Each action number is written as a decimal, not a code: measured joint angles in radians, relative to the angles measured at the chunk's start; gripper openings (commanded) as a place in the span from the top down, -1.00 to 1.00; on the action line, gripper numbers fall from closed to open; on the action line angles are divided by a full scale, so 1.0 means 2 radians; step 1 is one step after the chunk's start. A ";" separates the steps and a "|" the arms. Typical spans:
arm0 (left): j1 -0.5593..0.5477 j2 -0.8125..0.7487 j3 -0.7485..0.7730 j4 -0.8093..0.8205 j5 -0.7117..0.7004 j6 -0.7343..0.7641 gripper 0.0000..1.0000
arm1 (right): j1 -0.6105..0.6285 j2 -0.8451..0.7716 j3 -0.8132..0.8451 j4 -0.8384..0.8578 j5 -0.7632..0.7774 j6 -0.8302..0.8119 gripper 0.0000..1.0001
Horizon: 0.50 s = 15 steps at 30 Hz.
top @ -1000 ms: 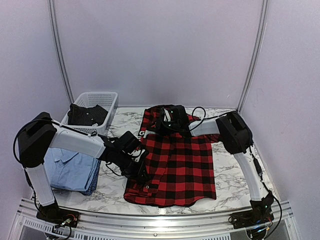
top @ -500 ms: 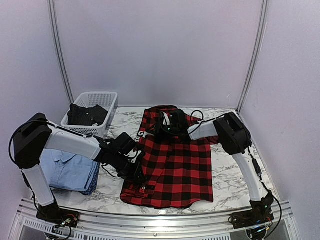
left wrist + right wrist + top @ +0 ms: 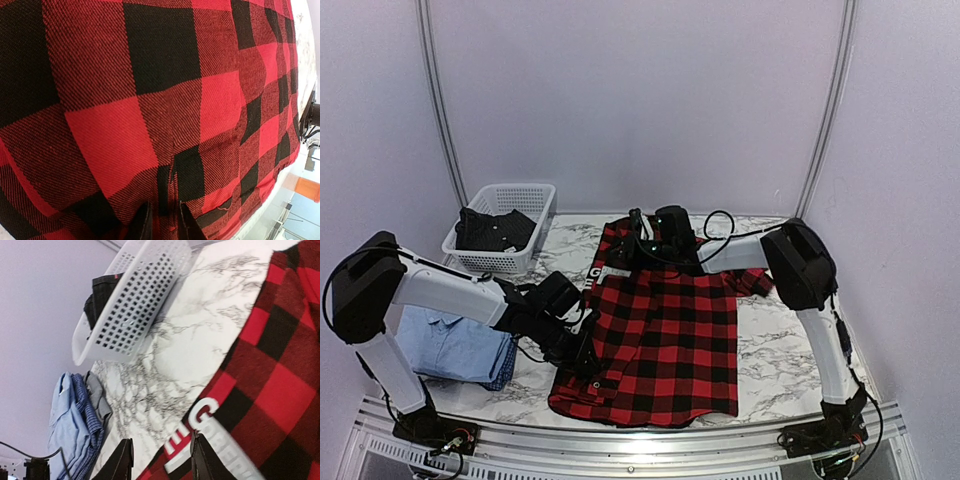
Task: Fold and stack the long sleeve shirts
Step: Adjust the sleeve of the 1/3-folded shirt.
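**Fig.** Top view plus both wrist views. The red-black flannel shirt [image 3: 660,340] is spread on the table [image 3: 785,350], centre-right, collar end far and hem near.

**Change vs. a sec. ago:** the near part of the shirt has slid toward the near-left. Its hem now sits close to the table's near edge. The far end, bunched and raised before, lies lower and flatter. The L arm [image 3: 450,290] has drawn back w/ it.

**L jaws:** clamped on the flannel shirt's left edge, low down toward the hem. In the wrist view the tips are nearly together w/ a ridge of check cloth caught betw. them.

**R jaws:** the R arm [image 3: 800,265] reaches over the far end. Its jaws stand apart just above the shirt's left margin, by the white lettering [image 3: 210,427]. No cloth is seen betw. the tips, so they appear to have let go.

**Other items:** the light blue shirt [image 3: 445,345] lies folded at the table's near-left, under the L arm and apart from the flannel as far as can be seen. The basket [image 3: 510,192] sits far-left w/ a dark garment [image 3: 492,230] inside.

**Meaning for task (judgement):** the drag-flat step is prob. about done. The flannel is laid out but not yet folded. Its sleeves can't be made out clearly. Folding it and stacking it w/ the blue shirt are still to do.
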 measured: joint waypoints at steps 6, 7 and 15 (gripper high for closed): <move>0.000 -0.001 0.000 -0.001 0.000 -0.003 0.60 | 0.042 -0.080 -0.074 0.023 -0.009 -0.002 0.28; -0.001 -0.001 0.000 -0.001 0.000 -0.003 0.60 | 0.049 -0.084 -0.082 0.028 -0.012 -0.002 0.29; -0.001 -0.001 0.000 -0.001 0.001 -0.003 0.60 | 0.068 -0.059 -0.117 0.035 -0.022 0.002 0.28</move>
